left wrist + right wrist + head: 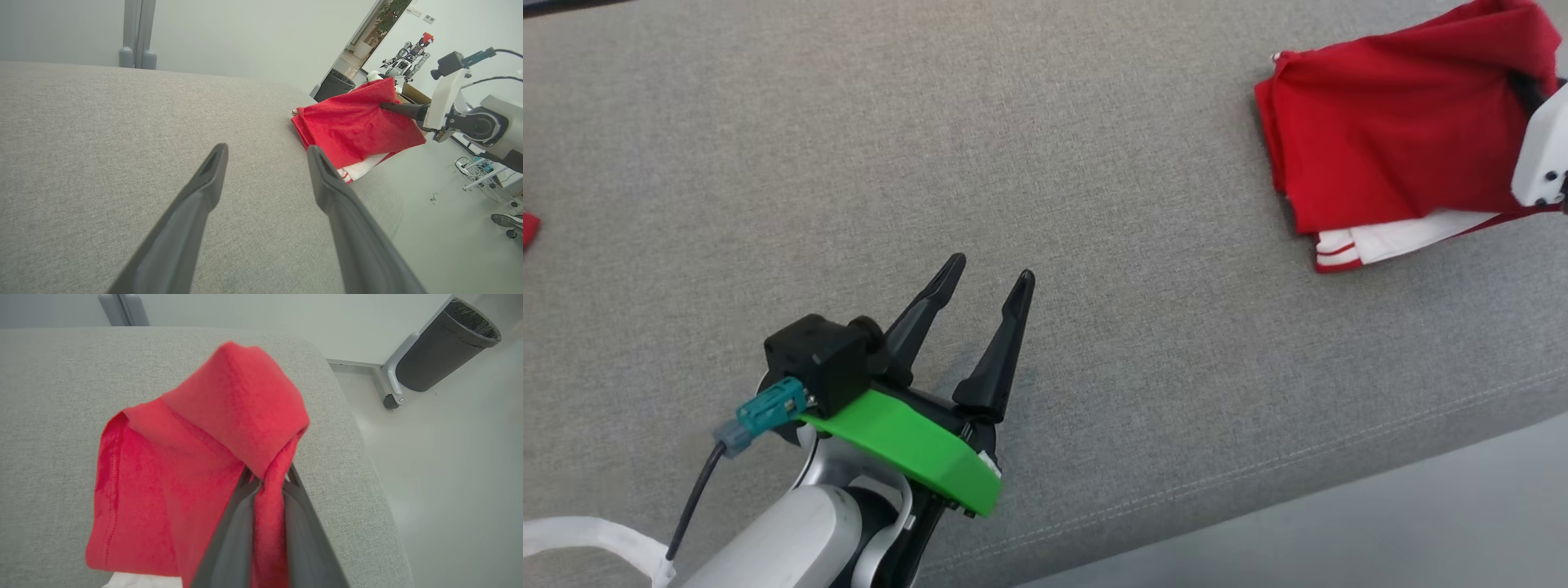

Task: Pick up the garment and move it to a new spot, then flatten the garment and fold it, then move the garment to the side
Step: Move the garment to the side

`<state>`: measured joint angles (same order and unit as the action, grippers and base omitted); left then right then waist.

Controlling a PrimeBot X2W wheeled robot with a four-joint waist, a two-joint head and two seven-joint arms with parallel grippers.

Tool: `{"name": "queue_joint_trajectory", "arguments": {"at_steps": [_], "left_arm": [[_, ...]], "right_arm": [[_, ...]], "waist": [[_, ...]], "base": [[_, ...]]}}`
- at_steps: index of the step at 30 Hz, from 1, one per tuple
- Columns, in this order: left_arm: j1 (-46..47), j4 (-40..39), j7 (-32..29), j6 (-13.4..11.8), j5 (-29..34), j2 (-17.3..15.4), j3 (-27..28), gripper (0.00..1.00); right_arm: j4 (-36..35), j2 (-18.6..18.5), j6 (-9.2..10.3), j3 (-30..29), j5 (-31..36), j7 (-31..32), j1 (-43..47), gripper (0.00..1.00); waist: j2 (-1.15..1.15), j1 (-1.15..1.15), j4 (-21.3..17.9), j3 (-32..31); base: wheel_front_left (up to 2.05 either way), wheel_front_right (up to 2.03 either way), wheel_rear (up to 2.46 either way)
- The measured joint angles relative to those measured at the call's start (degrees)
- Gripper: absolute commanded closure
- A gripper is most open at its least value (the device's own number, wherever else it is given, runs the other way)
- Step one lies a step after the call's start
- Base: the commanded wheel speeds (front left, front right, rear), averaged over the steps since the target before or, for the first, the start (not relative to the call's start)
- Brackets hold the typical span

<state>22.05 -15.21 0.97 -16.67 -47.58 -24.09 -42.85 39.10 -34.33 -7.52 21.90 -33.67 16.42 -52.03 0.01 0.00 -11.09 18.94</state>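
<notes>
We are working over a wide grey padded surface (pixel 1094 163), with open room stretching left of the red garment (pixel 1388 139), which is lying folded near the right edge. Our right gripper (pixel 267 477) is pinching a lifted fold between nearly closed fingers. Our left gripper (pixel 991 271) is hovering spread wide, holding nothing.
</notes>
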Motion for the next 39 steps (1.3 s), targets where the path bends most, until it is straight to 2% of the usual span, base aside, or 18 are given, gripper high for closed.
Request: {"name": "queue_joint_trajectory", "arguments": {"at_steps": [8,17,18,19,20,21,27,31,39], "left_arm": [[4.6,-2.7,-2.9,-0.5,2.3,0.0,-1.1,0.00],[5.3,-4.3,-4.4,-1.6,3.6,-0.9,-1.6,0.00],[5.3,-4.4,-4.4,-1.6,3.7,-1.0,-1.7,0.00],[5.3,-4.6,-4.4,-1.8,3.9,-1.1,-1.6,0.00],[5.3,-4.6,-4.4,-1.9,3.9,-1.2,-1.6,0.00],[5.3,-4.7,-4.4,-2.0,3.9,-1.3,-1.6,0.00],[5.3,-5.0,-4.4,-2.3,3.9,-1.6,-1.6,0.00],[5.2,-4.8,-4.3,-2.4,3.9,-1.6,-1.6,0.00],[3.8,-1.6,-2.0,-1.6,1.8,-1.2,-0.3,0.00]], "right_arm": [[8.3,-1.3,-0.01,-1.8,4.0,-4.4,-6.2,1.00],[18.5,-1.9,-0.01,-2.8,10.8,-10.6,-12.1,1.00],[19.9,-2.0,-0.01,-3.1,11.6,-11.1,-12.5,0.77],[21.1,-2.0,-0.01,-3.6,12.3,-12.0,-12.9,0.49],[22.3,-1.9,-0.01,-4.0,13.1,-13.1,-13.4,0.10],[23.5,-1.8,0.00,-4.3,14.0,-13.8,-13.9,0.00],[28.8,0.0,-0.01,-5.3,17.4,-16.8,-15.3,0.00],[29.9,1.2,-0.01,-5.4,17.9,-18.1,-15.3,0.00],[26.8,5.8,-0.01,-1.2,15.3,-21.8,-13.8,0.00]], "waist": [[0.00,0.00,-0.6,5.7],[0.00,0.01,1.3,10.4],[0.00,0.01,1.7,10.7],[0.00,0.00,2.1,11.0],[0.00,0.00,2.4,11.3],[0.00,0.01,2.7,11.6],[-0.01,0.01,3.5,12.2],[0.00,0.00,3.3,11.7],[0.00,0.00,2.6,8.4]], "base": [[0.00,0.00,0.00],[0.00,0.00,0.00],[0.00,0.00,0.00],[0.00,0.00,0.00],[0.00,0.00,0.00],[0.00,0.00,0.00],[0.00,0.00,0.00],[0.00,0.00,0.00],[0.00,0.00,0.00]]}}
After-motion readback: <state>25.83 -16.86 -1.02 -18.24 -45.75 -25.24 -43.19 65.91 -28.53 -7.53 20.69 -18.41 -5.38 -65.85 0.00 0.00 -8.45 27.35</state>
